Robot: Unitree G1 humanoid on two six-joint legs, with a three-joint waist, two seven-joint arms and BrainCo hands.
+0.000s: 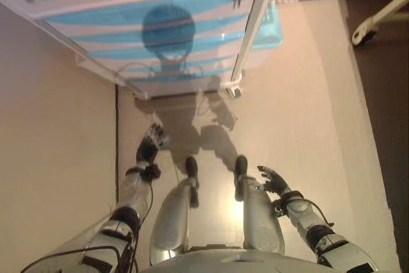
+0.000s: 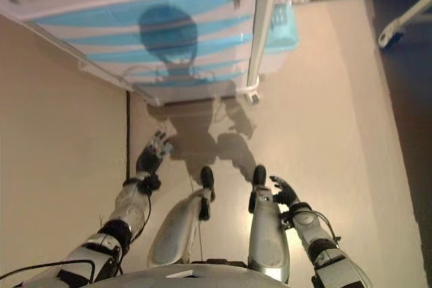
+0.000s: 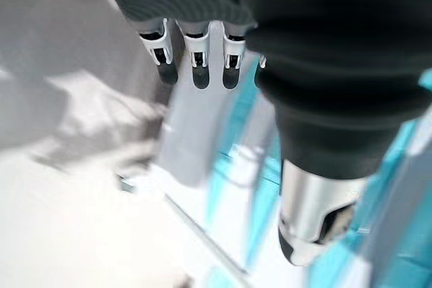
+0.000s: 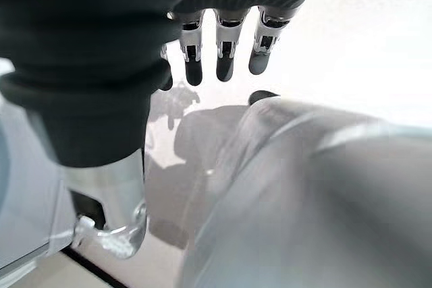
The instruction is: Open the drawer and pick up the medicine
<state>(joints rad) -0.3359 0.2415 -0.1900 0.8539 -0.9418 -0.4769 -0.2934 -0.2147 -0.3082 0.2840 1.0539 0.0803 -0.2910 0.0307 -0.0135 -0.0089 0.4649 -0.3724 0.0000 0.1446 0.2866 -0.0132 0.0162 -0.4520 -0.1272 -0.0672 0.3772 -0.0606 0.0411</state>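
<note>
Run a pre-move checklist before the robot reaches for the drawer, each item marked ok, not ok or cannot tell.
1. Left hand free: ok. Its fingers are straight and hold nothing, and it hangs in the air short of the drawer unit.
2. Right hand free: ok. It is open and empty, low at the robot's side.
3. Drawers shut: ok. The blue-fronted drawers sit flush, none pulled out.
4. Medicine located: cannot tell. It shows in no view.
5. Handle to grip identified: cannot tell. No clear handle shows on the drawer fronts.
6. Floor between robot and unit free of objects: ok.
</note>
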